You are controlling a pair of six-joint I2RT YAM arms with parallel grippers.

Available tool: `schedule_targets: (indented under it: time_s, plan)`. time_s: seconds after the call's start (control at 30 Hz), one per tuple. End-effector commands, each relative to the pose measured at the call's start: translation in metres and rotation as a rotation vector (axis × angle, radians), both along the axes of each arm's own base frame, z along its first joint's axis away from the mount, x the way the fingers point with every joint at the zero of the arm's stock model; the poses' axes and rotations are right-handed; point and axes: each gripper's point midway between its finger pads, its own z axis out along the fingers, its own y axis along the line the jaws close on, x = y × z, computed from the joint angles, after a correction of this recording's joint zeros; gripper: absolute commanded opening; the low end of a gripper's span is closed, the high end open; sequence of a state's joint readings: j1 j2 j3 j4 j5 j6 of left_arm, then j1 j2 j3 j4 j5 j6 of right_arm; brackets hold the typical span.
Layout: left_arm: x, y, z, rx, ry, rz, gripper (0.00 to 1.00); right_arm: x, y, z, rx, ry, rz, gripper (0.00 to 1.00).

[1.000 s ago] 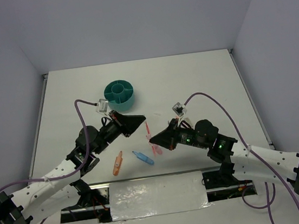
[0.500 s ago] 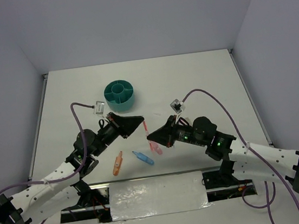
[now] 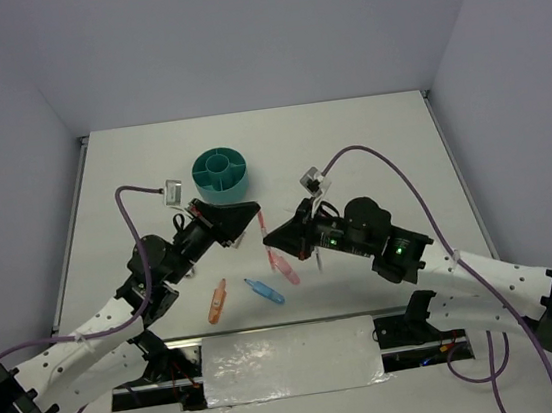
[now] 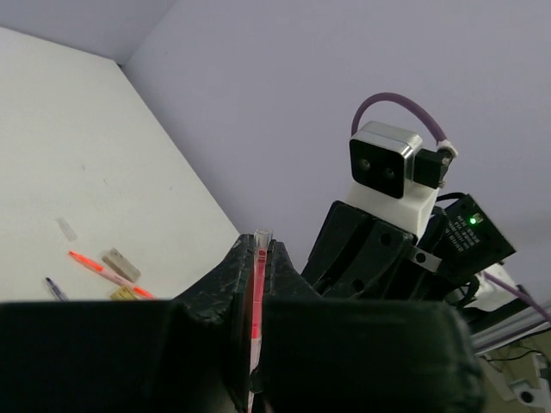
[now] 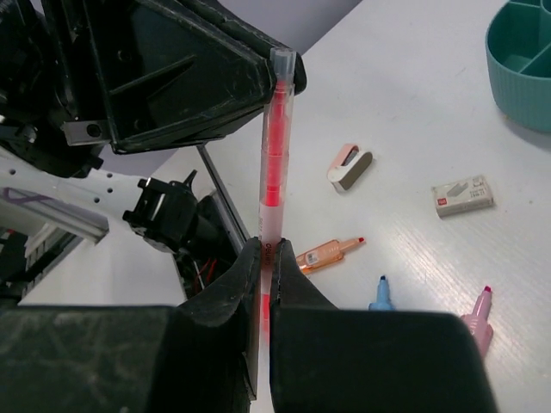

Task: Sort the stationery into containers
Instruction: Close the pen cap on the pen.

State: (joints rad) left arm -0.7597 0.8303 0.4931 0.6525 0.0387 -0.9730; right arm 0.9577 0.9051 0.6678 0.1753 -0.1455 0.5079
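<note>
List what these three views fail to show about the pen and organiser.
Top view: left pincer and right pincer cover small parts of the pen.
Right wrist view: the frame corner cuts off the organiser; eraser print too small.
Left wrist view: pincer bulk blocks the lower frame; organiser out of shot.

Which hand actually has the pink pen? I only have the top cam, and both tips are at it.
Observer: Both. Each wrist view shows its own hand, the left hand and the right hand, shut on the pen.
Operator: Anything under the arms I'm missing?
Observer: A white eraser lies flat on the table, between the cup and the pink marker.
</note>
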Motion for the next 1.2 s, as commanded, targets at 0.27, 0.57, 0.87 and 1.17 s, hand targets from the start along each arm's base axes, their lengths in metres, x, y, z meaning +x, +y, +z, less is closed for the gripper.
schedule_targets:
  time_s: [0.27,0.57,0.87,1.17]
  plan:
    - [-0.003,-0.002,0.002,0.246,-0.027,-0.005,0.37,0.003,0.009,0.06,0.115,-0.177,0.02,0.0]
    - [-0.01,-0.008,-0.011,0.262,-0.017,-0.059,0.4,0.003,0.011,0.069,0.103,-0.181,0.023,0.0]
    - [-0.027,-0.013,0.019,0.216,-0.147,-0.141,0.0,-0.008,0.02,0.064,0.091,-0.196,0.117,0.21]
    - [-0.039,-0.002,0.051,0.175,-0.283,-0.124,0.0,-0.019,0.036,0.049,0.09,-0.158,0.218,0.11]
